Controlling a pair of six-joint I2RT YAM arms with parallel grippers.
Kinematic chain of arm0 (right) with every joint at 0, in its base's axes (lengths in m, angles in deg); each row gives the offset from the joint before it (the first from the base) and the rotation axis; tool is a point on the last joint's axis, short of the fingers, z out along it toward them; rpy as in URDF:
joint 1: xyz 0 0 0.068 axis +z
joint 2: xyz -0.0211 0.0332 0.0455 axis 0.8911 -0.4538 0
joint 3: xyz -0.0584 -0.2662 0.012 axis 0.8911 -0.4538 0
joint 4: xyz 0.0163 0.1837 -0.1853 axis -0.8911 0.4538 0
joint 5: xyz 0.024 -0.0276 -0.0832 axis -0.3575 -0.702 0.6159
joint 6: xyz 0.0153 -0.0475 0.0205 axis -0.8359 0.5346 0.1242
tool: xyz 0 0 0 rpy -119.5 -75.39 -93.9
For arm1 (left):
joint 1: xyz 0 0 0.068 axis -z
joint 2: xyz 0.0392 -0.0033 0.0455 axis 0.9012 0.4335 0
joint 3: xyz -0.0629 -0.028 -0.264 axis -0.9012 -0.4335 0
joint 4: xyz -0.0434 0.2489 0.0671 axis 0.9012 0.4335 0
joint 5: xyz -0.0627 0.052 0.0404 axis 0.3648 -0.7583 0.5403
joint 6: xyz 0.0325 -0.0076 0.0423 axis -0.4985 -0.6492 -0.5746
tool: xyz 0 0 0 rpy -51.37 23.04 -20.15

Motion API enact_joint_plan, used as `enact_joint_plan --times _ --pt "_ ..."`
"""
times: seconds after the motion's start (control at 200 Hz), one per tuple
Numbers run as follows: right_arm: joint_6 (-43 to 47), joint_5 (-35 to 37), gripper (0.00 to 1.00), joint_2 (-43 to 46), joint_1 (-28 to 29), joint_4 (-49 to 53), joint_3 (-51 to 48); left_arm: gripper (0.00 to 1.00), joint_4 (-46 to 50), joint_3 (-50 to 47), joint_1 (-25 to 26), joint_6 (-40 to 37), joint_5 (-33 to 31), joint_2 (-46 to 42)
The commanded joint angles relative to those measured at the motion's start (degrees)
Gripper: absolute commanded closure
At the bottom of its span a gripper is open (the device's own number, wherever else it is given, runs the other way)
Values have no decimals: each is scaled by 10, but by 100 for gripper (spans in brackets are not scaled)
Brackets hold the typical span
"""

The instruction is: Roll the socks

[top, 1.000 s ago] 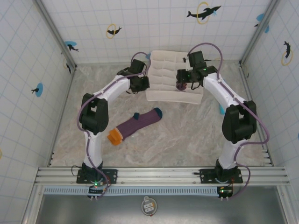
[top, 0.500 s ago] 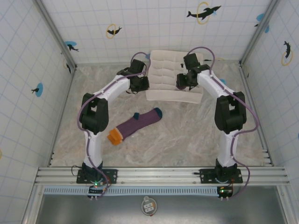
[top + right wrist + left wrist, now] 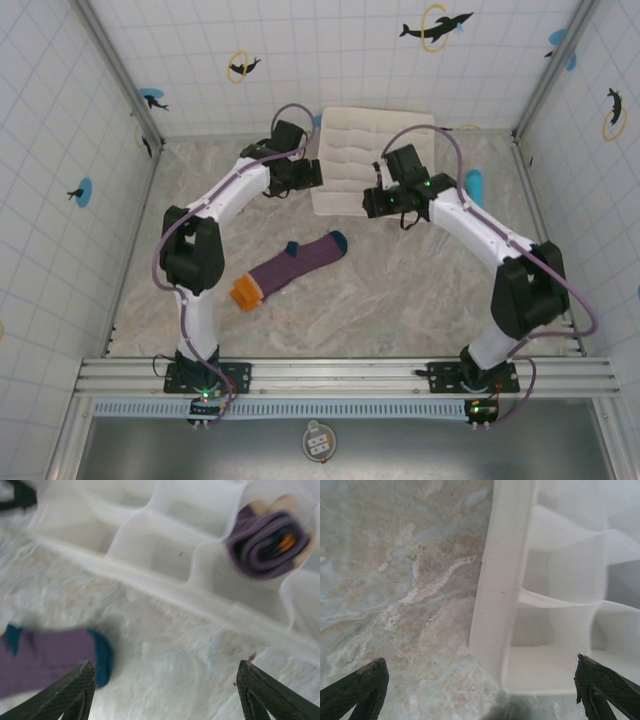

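1. while one sock sits coiled in its compartment, the other is not yet rolled: the flat sock (image 3: 295,264) lies on the marble table (image 3: 420,290), centre-left in the top view, well below the white organiser (image 3: 350,140).
2. its long axis runs on a diagonal, with the orange cuff at lower left and the teal end at upper right, aimed roughly at the organiser's lower edge.
3. the left gripper (image 3: 306,176) hovers at the organiser's left edge, upper centre of the top view. its wrist view shows the fingers spread as wide as the frame, with nothing between them and bare marble and the organiser's outer wall below.
4. the right gripper (image 3: 380,203) hangs over the organiser's lower edge, fingers well apart and empty.
5. from both grippers the flat sock lies down and to the left in the top view. the right one looks somewhat nearer to the teal end, so i judge it better placed to reach first.
6. the right wrist view gives the rolled sock (image 3: 267,542), a purple coil with tan and orange showing, in a compartment at upper right, a detail i cannot make out from above. it also catches the flat sock's teal end, blurred, at lower left. the top view gives the whole length and the orange cuff.
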Motion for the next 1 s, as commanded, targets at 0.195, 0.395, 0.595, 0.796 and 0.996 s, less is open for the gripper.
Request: enact_joint_plan --times 0.195,0.395,0.595,0.796,0.996 --pt "-106 -35 25 101 61 -164 -223 3 1 -249 -4 -8 8 -200" --pt "-154 -51 31 90 82 -289 -306 3 18 -388 -6 -5 -22 -295" --pt "-174 -48 35 23 112 -382 -312 5 12 -491 -9 4 -26 -361" --pt "-207 -51 39 -46 120 -430 -287 8 1 -553 -17 -5 -34 -373" --pt "-233 -49 45 -104 117 -457 -256 9 -19 -593 -39 -9 -27 -369"
